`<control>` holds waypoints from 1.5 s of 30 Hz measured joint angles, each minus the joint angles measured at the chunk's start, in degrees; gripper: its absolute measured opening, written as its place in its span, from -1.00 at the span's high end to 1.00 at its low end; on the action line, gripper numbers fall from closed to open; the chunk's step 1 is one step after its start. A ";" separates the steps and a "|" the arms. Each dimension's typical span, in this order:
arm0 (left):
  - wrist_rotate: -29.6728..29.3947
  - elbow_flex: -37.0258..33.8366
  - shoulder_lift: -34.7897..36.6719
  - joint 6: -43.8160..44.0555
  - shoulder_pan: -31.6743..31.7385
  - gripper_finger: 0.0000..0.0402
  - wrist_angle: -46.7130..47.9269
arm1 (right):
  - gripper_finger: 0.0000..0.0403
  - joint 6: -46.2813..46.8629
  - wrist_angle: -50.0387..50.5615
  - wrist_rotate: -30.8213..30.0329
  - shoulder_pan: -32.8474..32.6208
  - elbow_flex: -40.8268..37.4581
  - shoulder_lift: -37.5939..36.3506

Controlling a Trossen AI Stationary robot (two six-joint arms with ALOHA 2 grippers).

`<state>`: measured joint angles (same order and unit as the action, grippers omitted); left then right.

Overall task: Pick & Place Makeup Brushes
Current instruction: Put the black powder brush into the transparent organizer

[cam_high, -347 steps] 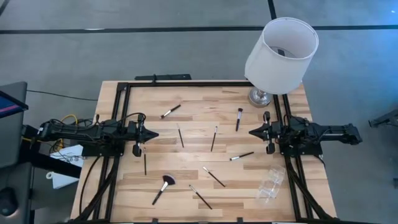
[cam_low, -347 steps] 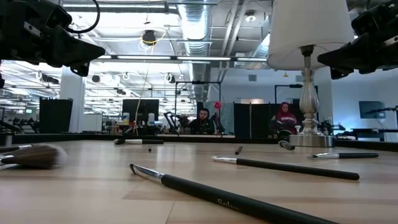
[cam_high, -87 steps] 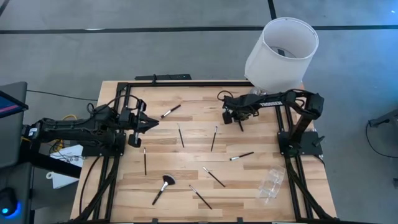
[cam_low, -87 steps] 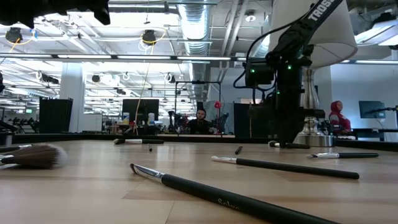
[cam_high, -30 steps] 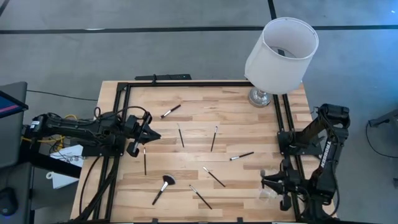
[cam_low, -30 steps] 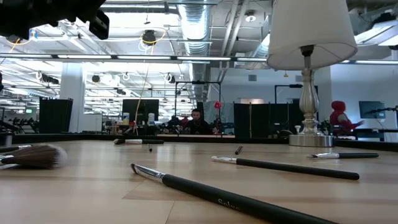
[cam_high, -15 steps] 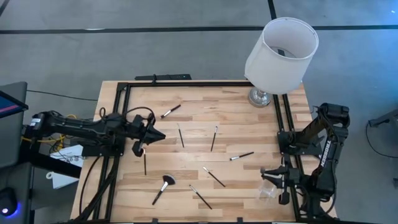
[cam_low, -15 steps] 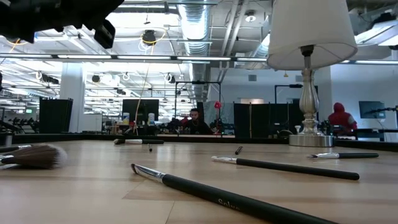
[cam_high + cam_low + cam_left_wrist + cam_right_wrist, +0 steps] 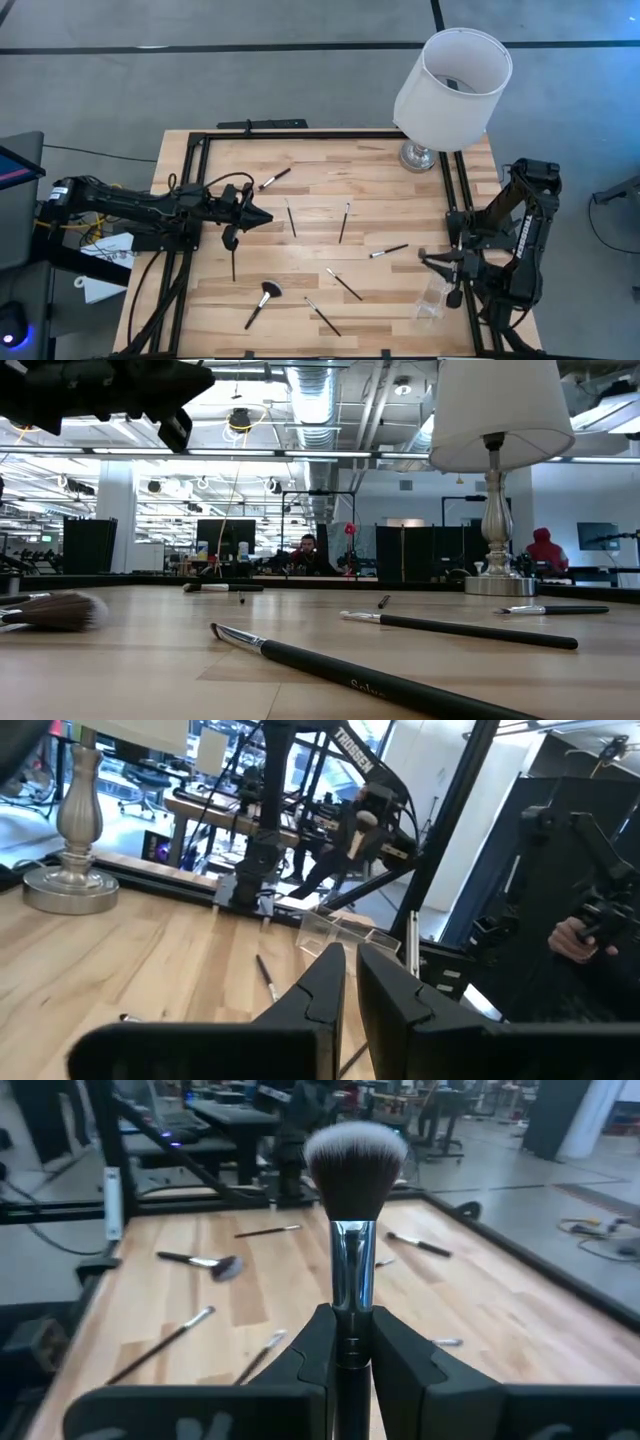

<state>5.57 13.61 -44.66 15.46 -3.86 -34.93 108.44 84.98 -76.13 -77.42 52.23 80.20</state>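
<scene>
Makeup brush (image 9: 352, 1230) clamped upright in right gripper (image 9: 350, 1342)

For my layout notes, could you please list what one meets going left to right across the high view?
Left gripper → fan brush → clear box → lamp → right gripper

- High view: overhead, facing down at a slant, covers the whole worktop (image 9: 320, 180).
- Low view: at worktop level, close to the surface, facing the room behind.
- Left wrist view: faces across toward the lamp (image 9: 75, 830), also in high and low views.
- Right wrist view: faces across the worktop from the opposite side.
</scene>
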 joint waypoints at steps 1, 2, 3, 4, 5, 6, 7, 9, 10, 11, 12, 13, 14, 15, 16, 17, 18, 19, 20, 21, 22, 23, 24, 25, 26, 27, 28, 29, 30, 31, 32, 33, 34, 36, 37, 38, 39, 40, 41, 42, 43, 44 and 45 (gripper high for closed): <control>0.00 0.00 0.00 0.00 0.00 0.86 -0.06 | 0.82 -0.02 0.73 0.61 -0.39 -0.02 -1.03; 0.01 0.00 0.00 0.01 0.00 0.86 -0.07 | 0.82 0.00 1.24 1.16 -1.03 -0.02 -2.20; 0.01 0.00 -0.02 0.02 0.00 0.86 -0.05 | 0.82 -0.05 1.57 1.84 -1.77 -0.02 -3.31; 0.01 0.00 -0.02 0.02 0.00 0.86 -0.05 | 0.82 -0.52 1.53 2.35 -2.59 -0.02 -4.25; 0.01 0.00 -0.02 0.02 0.00 0.86 -0.05 | 0.82 -1.03 1.45 2.64 -3.52 -0.02 -4.87; 0.00 0.00 -0.02 0.02 0.00 0.86 -0.05 | 0.82 -1.42 1.37 2.79 -4.54 -0.02 -5.36; 0.01 0.00 -0.02 0.02 0.00 0.86 -0.05 | 0.83 -1.66 1.39 2.79 -5.71 -0.02 -5.81; 0.00 0.00 -0.02 0.03 0.00 0.86 -0.05 | 0.83 -1.76 1.43 2.79 -8.04 -0.02 -6.35; 0.01 0.00 -0.02 0.03 0.00 0.86 -0.05 | 0.82 -1.77 1.42 2.81 -9.31 -0.02 -6.40; 0.01 0.00 -0.02 0.04 0.00 0.86 -0.05 | 0.82 -1.77 1.43 2.81 -10.52 -0.02 -6.39; 0.01 0.00 -0.02 0.04 0.00 0.86 -0.05 | 0.81 -1.77 1.47 2.80 -11.67 -0.02 -6.30; 0.01 0.00 -0.02 0.04 0.00 0.86 -0.07 | 0.81 -1.77 1.54 2.79 -12.71 -0.02 -6.06; 0.00 0.00 -0.02 0.04 0.00 0.86 -0.07 | 0.81 -1.79 1.56 2.80 -13.47 -0.02 -5.85; -0.01 0.00 -0.02 0.09 0.00 0.86 -0.09 | 0.81 -1.79 1.47 2.76 -14.06 -0.25 -5.81; -0.12 0.00 -0.02 0.27 0.00 0.86 -0.14 | 0.82 -1.53 1.45 2.74 -14.57 -0.74 -5.93; -0.56 0.00 -0.02 0.73 -0.04 0.86 -0.19 | 0.83 -0.60 1.45 2.74 -15.07 -1.68 -6.04; -0.86 0.00 -0.02 1.34 -0.04 0.86 -0.23 | 0.83 0.82 1.50 2.75 -15.59 -2.99 -6.12; -1.11 0.00 -0.02 1.68 -0.04 0.86 -0.25 | 0.83 2.74 1.55 2.79 -16.23 -4.67 -6.19; -1.17 0.00 -0.02 1.90 -0.05 0.86 -0.27 | 0.83 5.10 1.68 2.94 -16.93 -6.61 -6.29; -1.35 0.00 -0.02 2.27 -0.23 0.86 -0.27 | 0.82 7.92 1.72 2.98 -17.79 -8.58 -6.47; -1.45 0.00 -0.02 2.70 -0.47 0.86 -0.27 | 0.81 10.67 1.76 2.96 -18.63 -10.66 -6.68; -1.47 0.00 -0.02 2.82 -0.79 0.86 -0.27 | 0.81 13.23 1.72 2.82 -19.55 -12.67 -6.82; -1.54 0.00 -0.02 2.84 -1.20 0.86 -0.27 | 0.81 14.71 1.28 2.68 -20.33 -14.34 -6.93; -1.73 0.00 -0.02 2.84 -1.72 0.86 -0.27 | 0.81 14.95 -0.06 2.63 -20.96 -15.70 -7.13; -2.28 0.00 -0.02 2.84 -2.24 0.86 -0.27 | 0.81 14.97 -1.33 1.98 -21.35 -16.86 -7.26; -2.81 0.01 -0.02 2.84 -2.82 0.86 -0.27 | 0.82 14.97 -2.05 1.27 -21.62 -17.84 -7.33; -3.35 0.02 -0.02 2.82 -3.26 0.86 -0.27 | 0.83 14.99 -2.55 0.78 -21.77 -18.42 -7.38; -3.91 0.02 -0.02 2.82 -3.63 0.86 -0.27 | 0.84 14.99 -2.85 0.56 -21.93 -18.82 -7.48; -4.41 0.02 -0.02 2.82 -3.99 0.86 -0.27 | 0.84 15.01 -2.98 0.56 -21.99 -19.13 -7.53; -5.08 0.02 -0.02 2.82 -4.23 0.86 -0.27 | 0.84 15.02 -3.08 0.60 -22.15 -19.30 -7.53; -5.68 0.02 -0.02 2.82 -4.53 0.86 -0.27 | 0.83 15.02 -3.29 0.62 -22.36 -19.41 -7.53; -6.09 0.02 -0.04 2.82 -4.84 0.86 -0.27 | 0.82 15.03 -3.50 0.63 -22.68 -19.52 -7.53; -6.50 0.02 -0.12 2.82 -5.15 0.86 -0.29 | 0.81 15.03 -3.70 0.84 -23.06 -19.56 -7.53; -7.36 0.02 -0.42 2.82 -5.69 0.86 -0.28 | 0.80 15.06 -4.45 1.02 -23.89 -19.56 -7.53; -7.96 0.02 -0.58 2.82 -5.96 0.86 -0.28 | 0.80 15.06 -4.92 1.06 -24.32 -19.56 -7.53; -8.57 0.03 -0.88 2.82 -6.12 0.86 -0.33 | 0.80 15.06 -5.40 1.09 -24.73 -19.56 -7.53; -9.06 0.04 -1.19 2.82 -6.30 0.86 -0.31 | 0.80 15.08 -5.89 1.19 -25.07 -19.56 -7.53; -9.49 0.04 -1.45 2.82 -6.36 0.86 -0.25 | 0.81 15.08 -6.56 1.17 -25.26 -19.70 -7.53; -9.95 0.04 -1.81 2.82 -6.36 0.86 -0.37 | 0.82 15.10 -7.26 1.21 -25.36 -20.01 -7.53; -10.32 0.04 -2.17 2.82 -6.36 0.86 -0.36 | 0.82 15.11 -7.96 1.24 -25.35 -20.45 -7.53; -10.53 0.04 -2.54 2.84 -6.36 0.86 -0.32 | 0.82 15.11 -8.81 1.26 -25.34 -20.95 -7.52; -10.57 0.04 -2.96 2.82 -6.36 0.86 -0.41 | 0.81 15.13 -9.80 1.39 -25.34 -21.46 -7.52; -10.75 0.04 -3.36 2.86 -6.36 0.86 -0.53 | 0.80 15.13 -10.64 1.90 -25.34 -21.93 -7.51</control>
<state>-5.18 13.65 -48.02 18.33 -10.22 -35.46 123.57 74.34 -74.23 -102.76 30.30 72.69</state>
